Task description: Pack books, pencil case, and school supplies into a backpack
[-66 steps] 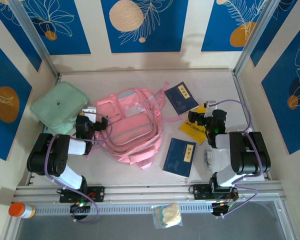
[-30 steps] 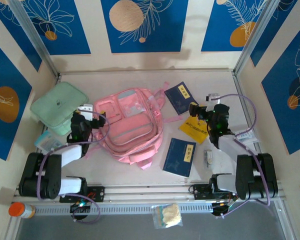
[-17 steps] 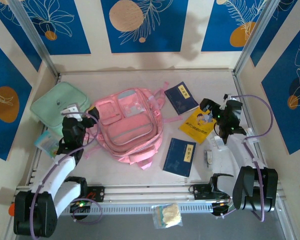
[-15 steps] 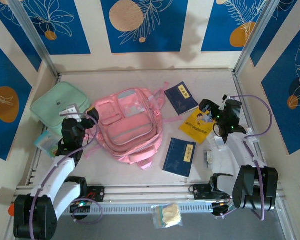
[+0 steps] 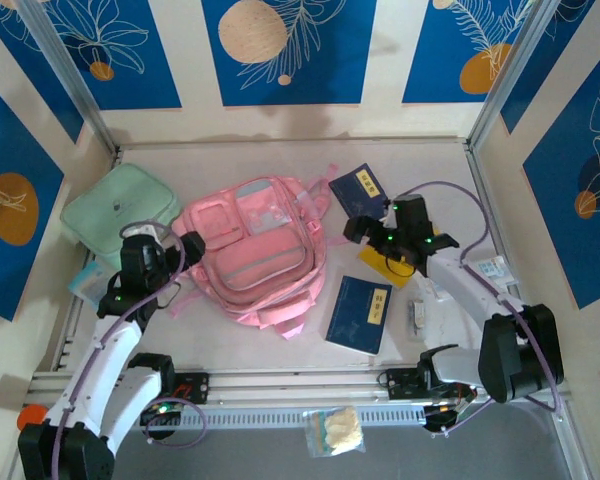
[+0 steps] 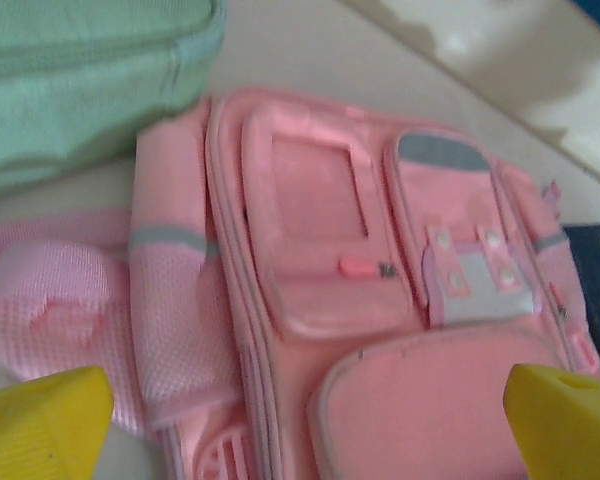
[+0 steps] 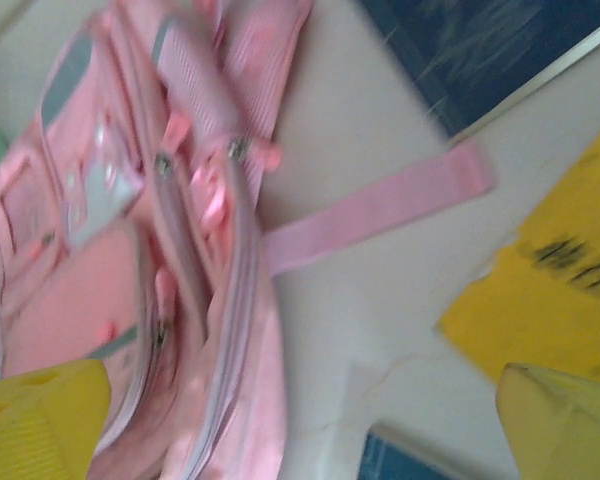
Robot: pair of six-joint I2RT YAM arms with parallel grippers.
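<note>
Seen from above, the pink backpack [image 5: 255,250] lies flat, front pockets up, just to the 9 o'clock side of the table's middle. It has not moved in the last two seconds. I cannot make out an open compartment on it, and the right wrist view of its side zip is too blurred to say.

The mint green pouch [image 5: 115,210] sits at the backpack's 10 o'clock, close beside it, also unmoved.

The books are all outside the backpack and where they were. One navy book [image 5: 362,193] lies at the backpack's 2 o'clock. The other navy book [image 5: 359,312] lies at its 4 o'clock, touching or nearly touching the bag's edge. The yellow booklet [image 5: 372,262] lies between them at 3 o'clock, partly under your right arm.

What has changed is your arms. The right gripper [image 5: 352,230] was out over the booklet's 3 o'clock side. It has swung to 9 o'clock and now hangs over the bare strip between the backpack and the far navy book, pointing at the bag's side and a loose pink strap. Its fingers are spread wide and hold nothing.

The left gripper [image 5: 188,244] drifted out toward the pouch. It now points back at the backpack's 9 o'clock edge, over the mesh side pocket, fingers also spread wide and empty.

Nothing is packed yet. Both arms converging on the bag suggests that opening it comes next, before any book is lifted.
</note>
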